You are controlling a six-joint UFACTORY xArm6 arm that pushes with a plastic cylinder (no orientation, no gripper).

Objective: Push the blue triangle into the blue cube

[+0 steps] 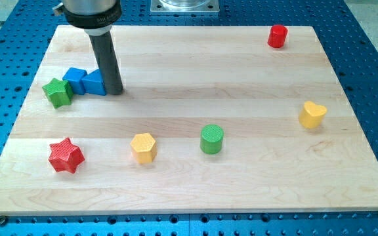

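The blue triangle (95, 83) lies at the board's upper left, touching the blue cube (75, 78) on its left. A green star (58, 92) sits against the cube's lower left. The dark rod comes down from the view's top, and my tip (115, 92) rests on the board right against the triangle's right side.
A red star (66, 155) lies at the lower left, a yellow hexagon block (144, 147) and a green cylinder (211, 139) along the lower middle, a yellow heart (312, 114) at the right and a red cylinder (277, 36) at the top right. The wooden board (189, 190) lies on a blue perforated table.
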